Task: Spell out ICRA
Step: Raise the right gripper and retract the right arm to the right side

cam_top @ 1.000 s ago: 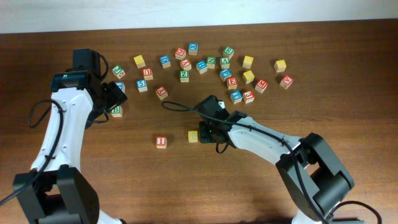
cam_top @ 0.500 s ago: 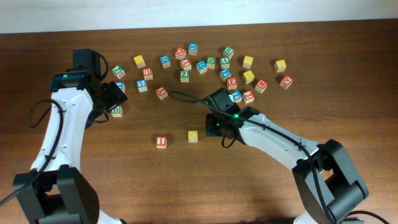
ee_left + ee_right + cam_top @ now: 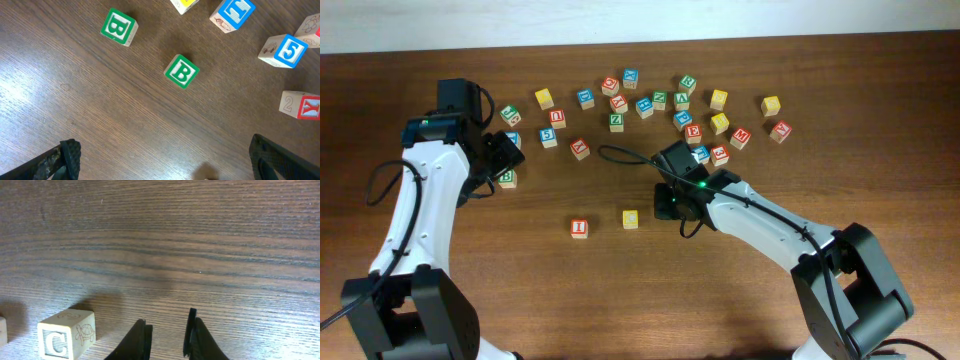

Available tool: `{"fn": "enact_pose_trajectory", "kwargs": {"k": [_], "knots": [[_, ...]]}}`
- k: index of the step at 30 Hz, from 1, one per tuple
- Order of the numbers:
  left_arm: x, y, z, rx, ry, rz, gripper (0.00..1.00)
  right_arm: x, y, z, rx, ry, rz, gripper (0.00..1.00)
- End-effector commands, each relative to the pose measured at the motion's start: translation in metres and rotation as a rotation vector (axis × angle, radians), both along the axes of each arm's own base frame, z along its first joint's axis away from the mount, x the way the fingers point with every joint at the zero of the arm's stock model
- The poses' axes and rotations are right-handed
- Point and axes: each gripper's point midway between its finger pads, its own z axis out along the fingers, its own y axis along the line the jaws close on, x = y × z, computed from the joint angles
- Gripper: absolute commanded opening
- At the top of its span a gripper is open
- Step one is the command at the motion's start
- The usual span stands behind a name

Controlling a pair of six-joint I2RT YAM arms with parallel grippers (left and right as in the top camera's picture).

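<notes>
Two letters of the four are set down. On the wooden worktop [image 3: 520,300], an I block [image 3: 579,228] with a red face sits at the left of the open area. A yellow-topped C block [image 3: 631,218] stands just to its right, with a small gap between them. The two make a roughly level row, so "IC" reads from the overhead view. The spots for R and A, further right along that line, are bare wood.

The right claw [image 3: 667,208] hangs just beside the C block on its right and does not touch it. In the right wrist view its fingers [image 3: 142,339] are only narrowly parted, with nothing between them but wood grain.

The left claw [image 3: 165,167] is spread wide and empty, above two green B blocks [image 3: 181,71] at the left of the worktop.

The loose blocks [image 3: 660,100] lie scattered along the far side, well apart from the row. The R and A have to come from there, though from overhead I cannot pick out which ones they are. By my reckoning the task is about half done, with two fetch-and-place rounds left.
</notes>
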Motion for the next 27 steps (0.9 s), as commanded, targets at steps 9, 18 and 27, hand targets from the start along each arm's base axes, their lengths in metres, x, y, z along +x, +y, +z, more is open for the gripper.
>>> {"fn": "enact_pose_trajectory", "kwargs": {"k": [9,18,27], "knots": [[-0.001,0.002,-0.003,0.009,0.01,0.01,0.99,0.002,0.0,0.007,0.01,-0.014,-0.001,0.98],[-0.001,0.002,-0.003,0.009,0.01,0.01,0.99,0.002,0.0,0.007,0.01,-0.014,-0.001,0.98],[-0.001,0.002,-0.003,0.009,0.01,0.01,0.99,0.021,0.001,0.018,0.043,-0.073,-0.024,0.98]]}}
